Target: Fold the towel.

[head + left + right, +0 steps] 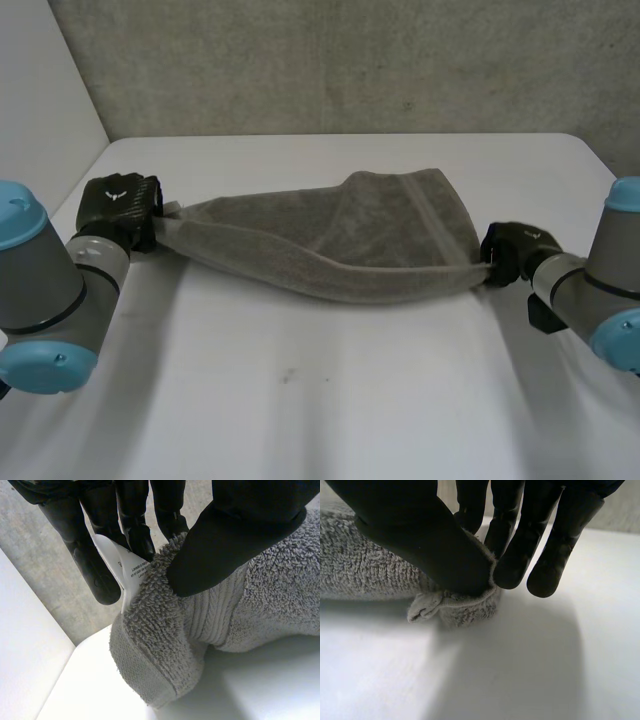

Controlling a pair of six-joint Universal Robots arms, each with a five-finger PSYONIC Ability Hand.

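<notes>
- A white table (pixel 330 420) fills the foreground — its top is smooth and matt, and its far corners are rounded.
- Behind its far edge rises a rough grey concrete wall (pixel 350 60), mottled with lighter patches.
- A plain white panel (pixel 40 90) stands at the left, meeting the wall in a corner.
- A small dark mark (pixel 287 377) sits on the table's near half.
- The light is soft and even across the tabletop.

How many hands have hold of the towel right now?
2. The left hand pinches the towel at its left end, beside the white care label. The right hand pinches the corner at the towel's right end.
</notes>
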